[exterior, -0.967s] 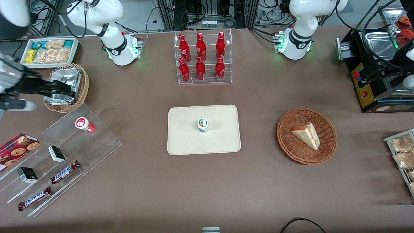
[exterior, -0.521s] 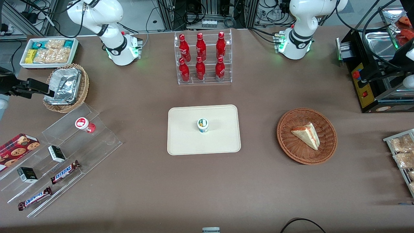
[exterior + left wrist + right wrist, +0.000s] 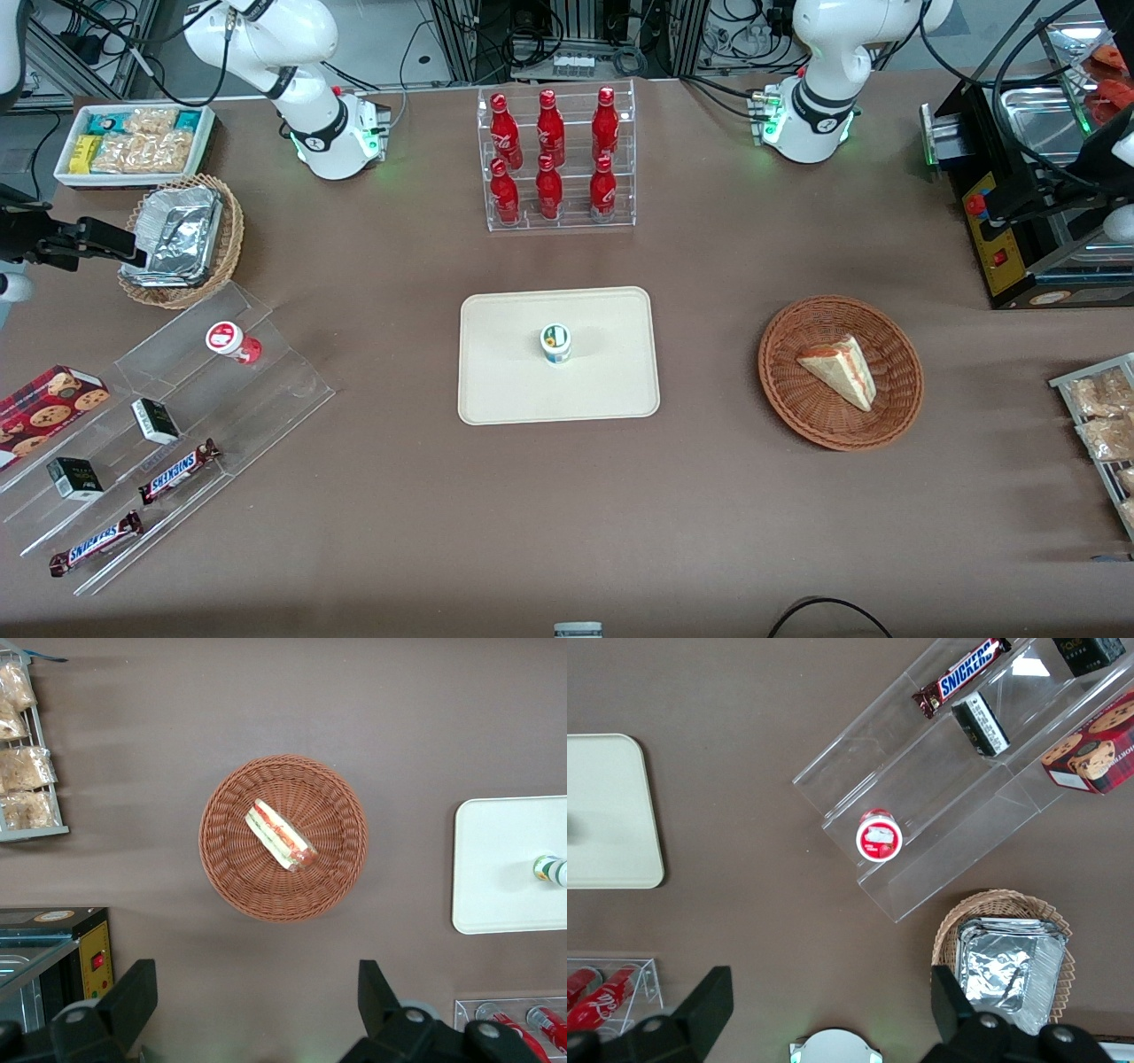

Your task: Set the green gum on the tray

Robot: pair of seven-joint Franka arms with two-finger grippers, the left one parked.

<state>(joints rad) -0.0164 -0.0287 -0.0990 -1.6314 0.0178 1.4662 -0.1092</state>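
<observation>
- Small white cylindrical green gum bottle with a green-and-white lid (image 3: 555, 343): upright near the middle of the flat cream-beige rectangular tray (image 3: 496, 390), apparently already delivered.
- Black pincer (image 3: 89, 241): spread, empty, well apart toward the working arm's end of the brown table (image 3: 567, 514), beside the round wicker basket (image 3: 232, 232).

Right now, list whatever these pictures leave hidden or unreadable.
Small white green-lidded gum bottle: on the cream rectangular tray; label too small in front view, edge-cropped in left wrist view.
Tray: right wrist view's edge crops it.
Gripper: open near the foil-filled wicker basket; front view's edge cuts its arm.
</observation>
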